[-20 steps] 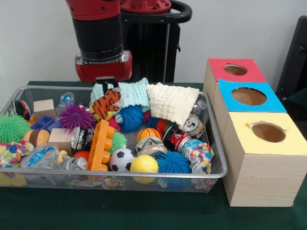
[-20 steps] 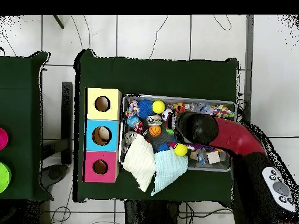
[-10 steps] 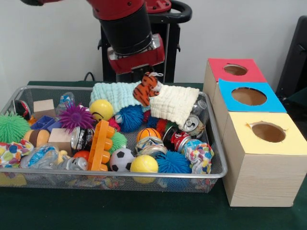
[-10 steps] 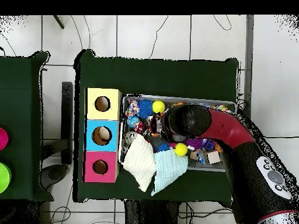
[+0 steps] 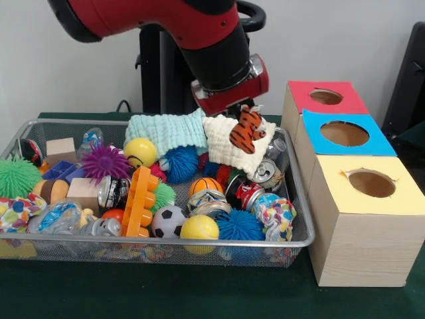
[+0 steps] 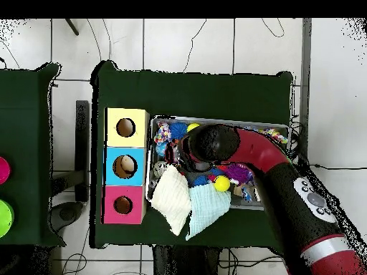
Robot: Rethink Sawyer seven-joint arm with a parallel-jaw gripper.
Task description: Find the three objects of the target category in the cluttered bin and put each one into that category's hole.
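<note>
**A:** Start at the near rim of the wire bin [image 5: 166, 243]. What do you see there?

**B:** You have a yellow ball [image 5: 199, 227] against the near wall, with a small soccer ball [image 5: 167, 220] just beside it and a blue spiky ball [image 5: 240, 226] on its other side. An orange toy brick [image 5: 140, 201] stands tilted next to the soccer ball. The bin sits on the green worktop [image 5: 199, 292].

**A:** And further in?

**B:** You'll find a little basketball [image 5: 206, 185] and crushed cans [image 5: 255, 183] in the middle, a purple spiky ball [image 5: 105, 161] and another yellow ball [image 5: 140, 151] behind those. A green spiky ball [image 5: 16, 177] lies at one end. At the far side a teal cloth [image 5: 166, 131] and a cream cloth [image 5: 236, 141] drape over the far rim.

**A:** Where is the target thing?

**B:** The tiger plush [image 5: 248, 128] hangs in the air above the cream cloth, near the end of the bin beside the boxes. Your end effector [image 5: 243, 108] is clamped on its top.

**A:** And the holes?

**B:** Beside the bin you have three boxes in a row: the yellow box [image 5: 358, 219] nearest, the blue box [image 5: 342, 136] behind it, the red box [image 5: 324, 97] farthest. Each has a round hole on top. In the overhead view the arm [image 6: 251, 150] covers much of the bin, and the plush is hidden beneath it.
</note>
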